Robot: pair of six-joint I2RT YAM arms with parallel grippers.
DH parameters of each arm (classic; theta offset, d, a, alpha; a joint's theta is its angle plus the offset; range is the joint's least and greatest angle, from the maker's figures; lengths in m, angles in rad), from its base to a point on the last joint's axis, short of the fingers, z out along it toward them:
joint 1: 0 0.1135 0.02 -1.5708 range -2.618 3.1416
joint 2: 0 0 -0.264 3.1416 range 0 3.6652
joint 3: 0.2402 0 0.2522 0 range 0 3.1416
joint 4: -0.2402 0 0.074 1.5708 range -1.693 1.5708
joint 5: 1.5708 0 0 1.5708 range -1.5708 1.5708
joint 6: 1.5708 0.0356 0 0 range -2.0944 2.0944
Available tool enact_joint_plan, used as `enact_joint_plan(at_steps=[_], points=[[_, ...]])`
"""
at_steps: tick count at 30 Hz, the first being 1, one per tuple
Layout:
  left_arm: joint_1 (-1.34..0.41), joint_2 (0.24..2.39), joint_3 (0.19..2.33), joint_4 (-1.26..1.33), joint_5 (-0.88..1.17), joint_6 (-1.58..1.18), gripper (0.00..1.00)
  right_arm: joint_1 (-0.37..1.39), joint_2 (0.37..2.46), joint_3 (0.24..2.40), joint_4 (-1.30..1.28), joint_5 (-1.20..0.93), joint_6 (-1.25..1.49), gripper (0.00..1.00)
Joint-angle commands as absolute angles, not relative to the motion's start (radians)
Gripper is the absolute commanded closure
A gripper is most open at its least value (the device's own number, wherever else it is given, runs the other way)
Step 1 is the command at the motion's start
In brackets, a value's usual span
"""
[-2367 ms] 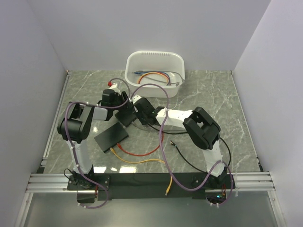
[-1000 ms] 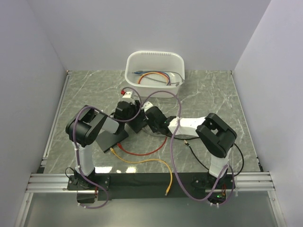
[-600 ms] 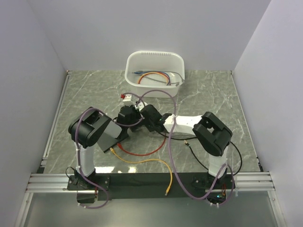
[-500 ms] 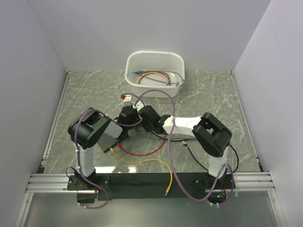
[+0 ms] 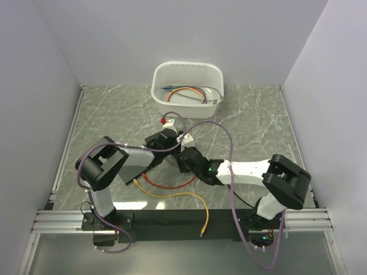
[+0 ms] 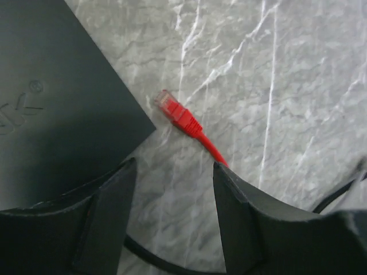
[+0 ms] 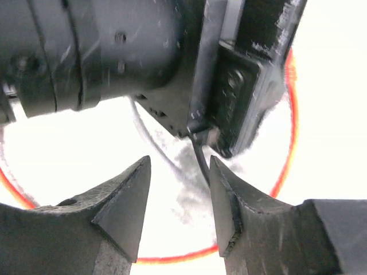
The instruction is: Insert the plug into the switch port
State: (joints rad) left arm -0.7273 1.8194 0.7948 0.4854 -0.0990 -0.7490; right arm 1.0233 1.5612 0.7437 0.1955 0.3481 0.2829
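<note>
The red plug point(image 6: 175, 112) lies on the worktop point(image 6: 298, 86) just ahead of the wide, empty left jaws, centred between them, long axis slanting, tip toward the switch point(image 6: 51, 97); right jaws parted, empty.

right gripper point(image 7: 179, 172): jaws parted, pulled back nearer | left gripper point(image 6: 172, 172): widened

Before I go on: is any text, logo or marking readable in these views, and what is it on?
"®": embossed on top of the black switch, left wrist view.
"K" (probably): the last letter of a logo beside that sign; the rest is cut off at the picture's edge.
Top and right wrist views: no readable text.
</note>
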Motion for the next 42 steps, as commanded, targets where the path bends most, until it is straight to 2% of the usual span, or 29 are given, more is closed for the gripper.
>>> enact_joint_plan(at_steps=[1,5,8,9,12,15,21,27,30,33,35,38,40,42], points=[[-0.718,1.789,0.836,0.062,-0.158,-0.764,0.37,1.136,1.433,0.775,0.224,0.497,0.321,0.47],[-0.718,1.601,0.848,-0.047,-0.257,-0.746,0.34,1.205,1.318,0.784,0.108,0.6,0.399,0.48],[-0.718,1.479,0.813,-0.101,-0.343,-0.747,0.22,1.235,1.195,0.724,0.103,0.607,0.426,0.49],[-0.716,1.394,0.787,-0.109,-0.366,-0.747,0.13,1.235,1.168,0.695,0.107,0.6,0.425,0.49],[-0.716,1.222,0.734,-0.136,-0.448,-0.749,0.05,1.244,1.082,0.666,0.1,0.601,0.423,0.49],[-0.713,1.036,0.674,-0.152,-0.512,-0.759,0.01,1.249,1.023,0.64,0.084,0.6,0.429,0.49],[-0.71,0.767,0.592,-0.266,-0.653,-0.778,0.01,1.27,0.886,0.552,0.107,0.598,0.436,0.5],[-0.71,0.534,0.505,-0.353,-0.915,-0.85,0.01,1.278,0.753,0.524,0.086,0.6,0.422,0.49],[-0.71,0.395,0.424,-0.322,-1.069,-0.862,0.01,1.279,0.698,0.546,0.032,0.611,0.425,0.48],[-0.71,0.284,0.296,-0.105,-1.184,-0.73,0.01,1.279,0.664,0.546,0.026,0.641,0.436,0.44],[-0.71,0.247,0.212,0.05,-1.288,-0.631,0.01,1.278,0.657,0.534,0.037,0.678,0.456,0.43],[-0.71,0.279,0.152,0.147,-1.402,-0.589,0.01,1.276,0.663,0.519,0.064,0.71,0.448,0.42],[-0.709,0.333,0.141,0.17,-1.459,-0.578,0.01,1.276,0.676,0.512,0.071,0.7,0.43,0.43],[-0.706,0.451,0.161,0.064,-1.514,-0.699,0.01,1.278,0.699,0.537,0.01,0.696,0.46,0.47]])
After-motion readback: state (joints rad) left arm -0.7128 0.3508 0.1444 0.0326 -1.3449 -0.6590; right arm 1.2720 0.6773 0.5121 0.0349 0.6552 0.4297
